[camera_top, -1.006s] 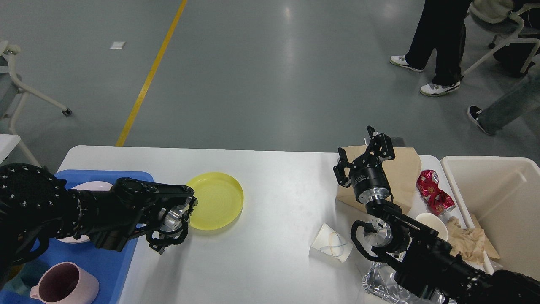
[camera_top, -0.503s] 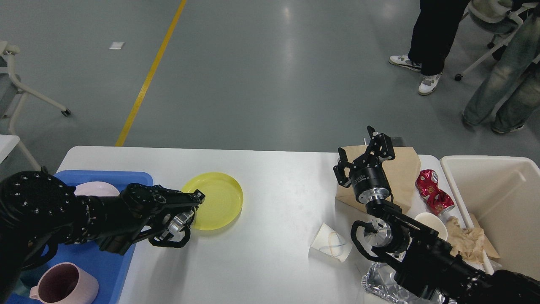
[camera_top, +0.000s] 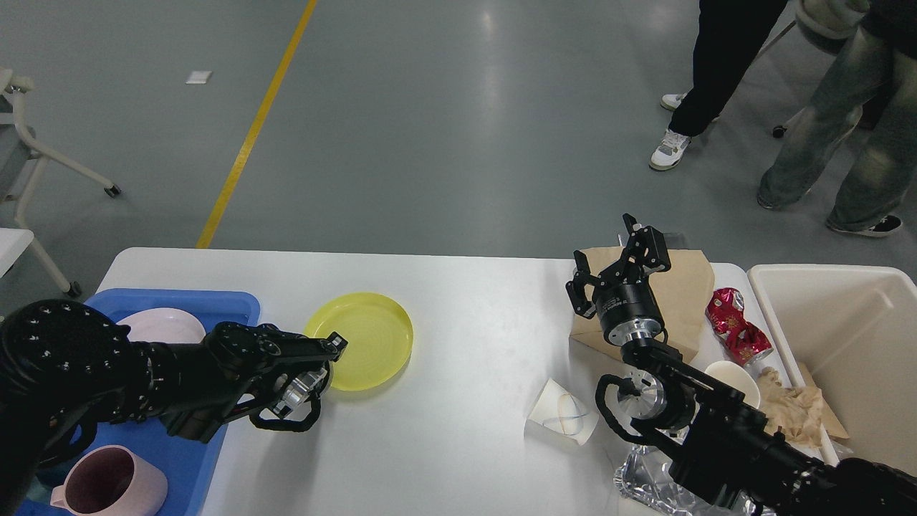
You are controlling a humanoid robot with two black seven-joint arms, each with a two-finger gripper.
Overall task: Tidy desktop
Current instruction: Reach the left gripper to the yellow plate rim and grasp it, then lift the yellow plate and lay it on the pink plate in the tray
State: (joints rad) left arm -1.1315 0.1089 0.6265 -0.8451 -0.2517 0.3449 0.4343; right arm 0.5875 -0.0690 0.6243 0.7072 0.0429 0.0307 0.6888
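The white desktop carries a yellow plate left of the middle. My left gripper is at the plate's near-left rim, with one finger over the rim. It is dark, and I cannot make out the gap between its fingers. My right gripper is open and empty, pointing forward above a brown paper bag at the back right. A crushed white paper cup lies in front of the middle.
A blue tray at the left holds a pink plate and a pink mug. A red crushed can, a white cup, crumpled brown paper and foil lie by the cream bin. People walk behind.
My left gripper has moved forward and lower onto the plate's near-left rim. The right arm has not moved. The people at the back have walked on.
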